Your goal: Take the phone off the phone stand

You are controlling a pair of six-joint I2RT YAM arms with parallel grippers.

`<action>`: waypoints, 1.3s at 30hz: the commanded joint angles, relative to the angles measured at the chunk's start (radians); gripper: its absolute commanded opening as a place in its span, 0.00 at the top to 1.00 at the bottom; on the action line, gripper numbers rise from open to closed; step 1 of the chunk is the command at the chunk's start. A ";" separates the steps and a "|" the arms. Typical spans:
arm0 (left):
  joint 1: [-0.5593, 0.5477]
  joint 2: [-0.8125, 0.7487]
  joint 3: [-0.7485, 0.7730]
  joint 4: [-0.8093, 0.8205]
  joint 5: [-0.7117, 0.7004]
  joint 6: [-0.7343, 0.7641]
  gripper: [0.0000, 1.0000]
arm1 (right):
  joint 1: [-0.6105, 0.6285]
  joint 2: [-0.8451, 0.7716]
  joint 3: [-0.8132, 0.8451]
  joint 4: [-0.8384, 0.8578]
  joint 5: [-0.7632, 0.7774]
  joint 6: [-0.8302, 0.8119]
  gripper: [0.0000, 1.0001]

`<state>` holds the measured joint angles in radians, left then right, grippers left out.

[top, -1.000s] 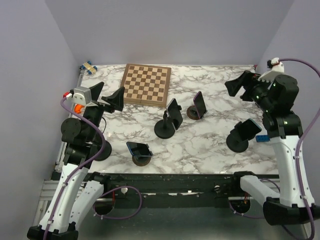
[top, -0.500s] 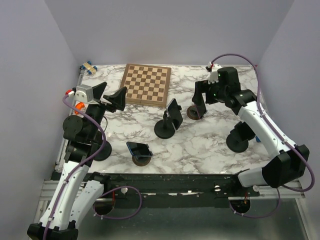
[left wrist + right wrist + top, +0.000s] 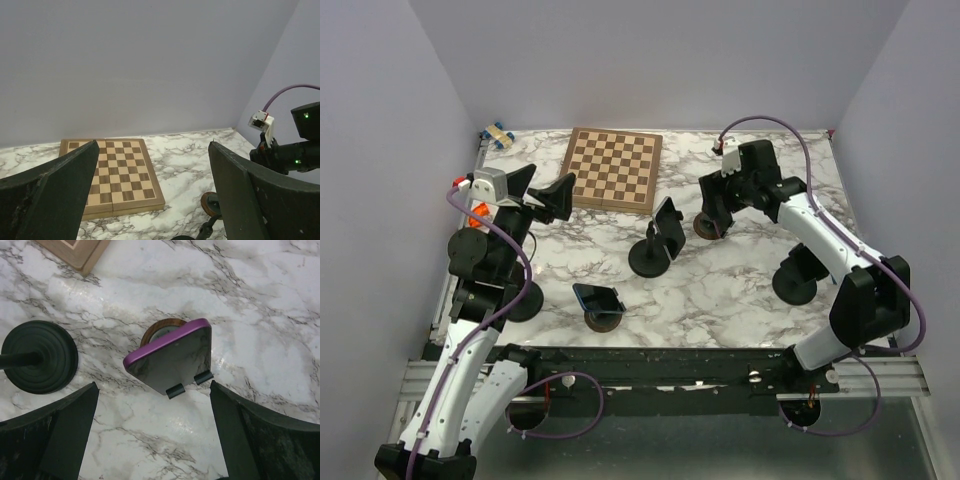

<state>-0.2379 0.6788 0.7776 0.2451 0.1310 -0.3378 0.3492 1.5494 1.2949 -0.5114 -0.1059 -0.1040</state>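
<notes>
A phone with a purple case leans on a small stand with a round brown base and two black hooks at its lower edge. In the top view this phone stand is at mid table, right of centre. My right gripper hangs over it, open and empty; in the right wrist view its fingers flank the phone without touching. My left gripper is open and empty, raised at the left, facing the chessboard.
A black stand with a phone on a round black base is left of the purple phone. Another phone on a low stand is near the front. A black stand is at the right. A chessboard lies at the back.
My right arm has swung from the right edge leftward and down over the purple phone's stand. The left arm has barely moved.
</notes>
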 commanded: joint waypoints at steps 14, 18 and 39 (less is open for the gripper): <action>-0.003 0.012 0.021 0.031 0.058 -0.038 0.02 | -0.125 0.094 -0.062 0.225 -0.332 -0.060 0.00; -0.003 0.016 0.019 0.034 0.062 -0.043 0.01 | -0.133 0.089 -0.098 0.278 -0.354 -0.063 0.00; -0.003 0.045 0.011 0.050 0.087 -0.061 0.01 | -0.141 0.108 -0.185 0.443 -0.327 -0.060 0.00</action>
<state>-0.2379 0.7235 0.7776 0.2680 0.1879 -0.3904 0.2119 1.6752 1.1404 -0.1291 -0.4473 -0.1661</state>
